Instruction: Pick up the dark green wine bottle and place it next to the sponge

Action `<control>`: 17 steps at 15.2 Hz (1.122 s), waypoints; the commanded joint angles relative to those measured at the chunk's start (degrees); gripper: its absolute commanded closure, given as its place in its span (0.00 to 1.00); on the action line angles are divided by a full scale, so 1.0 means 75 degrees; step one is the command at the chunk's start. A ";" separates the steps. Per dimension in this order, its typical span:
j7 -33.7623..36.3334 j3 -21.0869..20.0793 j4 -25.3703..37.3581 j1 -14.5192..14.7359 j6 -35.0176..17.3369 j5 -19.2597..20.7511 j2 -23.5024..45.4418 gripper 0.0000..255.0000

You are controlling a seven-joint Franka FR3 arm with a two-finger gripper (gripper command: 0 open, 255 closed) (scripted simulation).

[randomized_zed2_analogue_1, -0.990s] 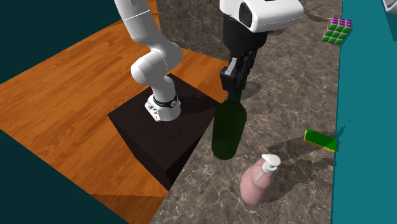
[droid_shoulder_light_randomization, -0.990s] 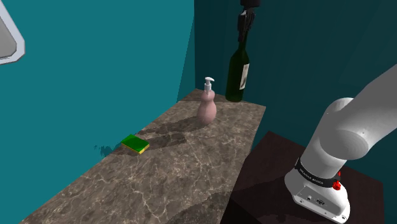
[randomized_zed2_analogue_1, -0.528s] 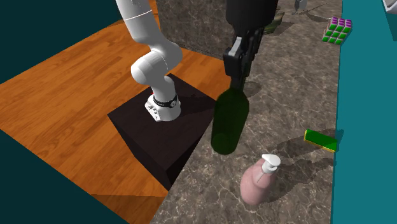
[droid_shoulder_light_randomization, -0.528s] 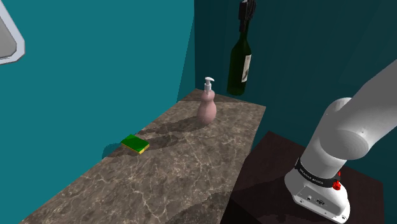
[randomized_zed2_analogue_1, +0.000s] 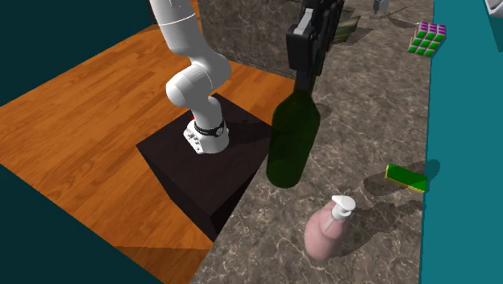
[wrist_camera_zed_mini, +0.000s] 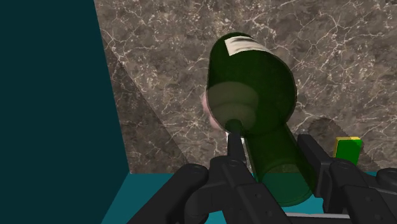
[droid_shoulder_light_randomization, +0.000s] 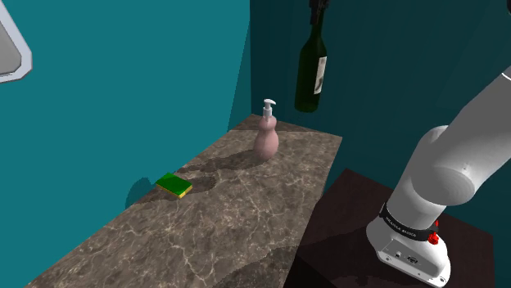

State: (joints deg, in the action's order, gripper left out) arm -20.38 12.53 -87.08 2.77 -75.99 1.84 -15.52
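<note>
My claw (randomized_zed2_analogue_1: 303,68) clamped on wine bottle (droid_shoulder_light_randomization: 310,74) neck, bottle hanging near-upright; sponge (droid_shoulder_light_randomization: 174,185) well off toward shoulder view's lower left, past soap dispenser (droid_shoulder_light_randomization: 265,135)

The wine bottle (wrist_camera_zed_mini: 254,95) looks like dark green, see-through glass, smooth, with a pale label (wrist_camera_zed_mini: 243,42). The desk (droid_shoulder_light_randomization: 246,213) is brown stone with pale veins, like marble. The floor (randomized_zed2_analogue_1: 81,137) is orange wood planking. The pink soap dispenser (droid_shoulder_light_randomization: 266,137) looks smooth and matt.
</note>
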 commanded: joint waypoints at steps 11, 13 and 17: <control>-0.0172 0.0179 0.2704 -0.0024 0.1586 -0.0247 0.1145 1.00; -0.0222 0.0236 0.3312 -0.0053 0.1917 -0.0326 0.1431 1.00; -0.0358 0.0406 0.4857 -0.0181 0.2730 -0.0588 0.2193 1.00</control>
State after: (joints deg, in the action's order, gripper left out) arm -22.81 15.22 -54.08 1.69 -57.27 -1.95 -0.82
